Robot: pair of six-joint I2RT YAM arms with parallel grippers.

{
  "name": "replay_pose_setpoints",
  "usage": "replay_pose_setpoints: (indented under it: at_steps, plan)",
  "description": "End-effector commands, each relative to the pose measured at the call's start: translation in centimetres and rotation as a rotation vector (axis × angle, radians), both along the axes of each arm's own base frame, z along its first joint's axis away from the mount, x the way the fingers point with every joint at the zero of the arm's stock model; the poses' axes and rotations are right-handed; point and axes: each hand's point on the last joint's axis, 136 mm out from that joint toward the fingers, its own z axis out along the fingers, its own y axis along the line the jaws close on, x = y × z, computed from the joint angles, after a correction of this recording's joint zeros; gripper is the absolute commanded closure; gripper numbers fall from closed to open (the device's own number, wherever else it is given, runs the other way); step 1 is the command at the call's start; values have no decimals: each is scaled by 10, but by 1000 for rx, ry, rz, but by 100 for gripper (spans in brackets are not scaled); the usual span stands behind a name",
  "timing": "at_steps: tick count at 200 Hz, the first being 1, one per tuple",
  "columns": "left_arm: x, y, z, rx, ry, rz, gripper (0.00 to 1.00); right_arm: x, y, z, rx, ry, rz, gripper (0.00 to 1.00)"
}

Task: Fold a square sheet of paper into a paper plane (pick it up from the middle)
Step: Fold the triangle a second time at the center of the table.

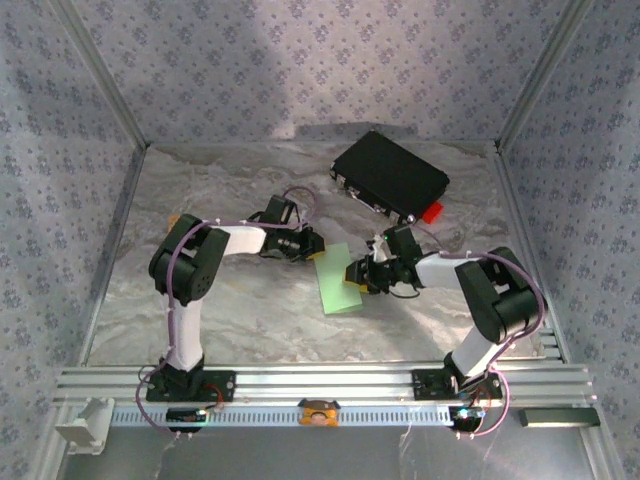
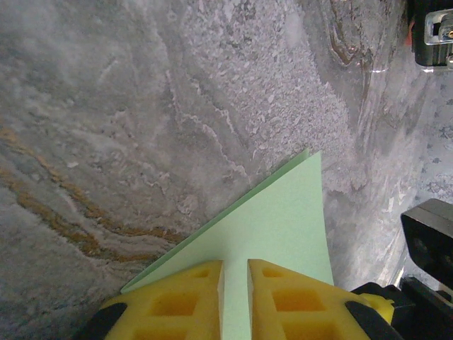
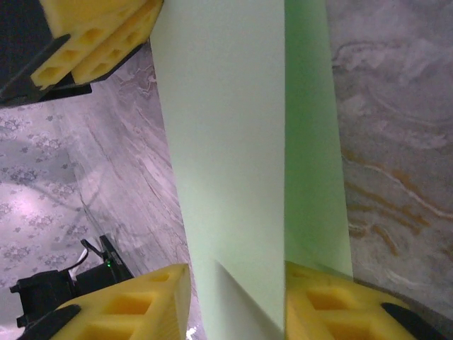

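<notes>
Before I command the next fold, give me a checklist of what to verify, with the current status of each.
1. Left hand pinching the square sheet of paper: not ok, fingers slightly apart over it.
2. Right hand gripping the sheet: not ok, fingers apart with the sheet between them.
3. First crease made: ok, a fold line runs along the sheet.
4. Sheet clear of the black case: ok, apart.
5. Sheet lifted off the table: cannot tell.
</notes>
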Motion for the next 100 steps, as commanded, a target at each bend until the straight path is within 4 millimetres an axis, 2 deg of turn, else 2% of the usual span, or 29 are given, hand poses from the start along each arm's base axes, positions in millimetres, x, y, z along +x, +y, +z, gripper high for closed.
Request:
replay_pose_setpoints:
  at_steps: [1,11,33,61,70,100]
  plan:
    - [-16,1,-17,56,61,-17,83,5,1,2,22,-18,28,67]
    - [-16,0,-13,50,54,-19,82,6,-1,1,19,-21,27,68]
    - [-13,-6,5,25,23,-25,77,5,-2,0,10,-36,44,77]
    - [-10,-16,40,-3,-68,-49,58,8,-5,-4,5,-33,17,95]
    - [-11,-18,49,7,-99,-62,53,11,-6,-5,4,-33,-4,95]
    - [-19,-19,71,80,-221,-94,44,22,-16,-2,-18,-52,-136,98]
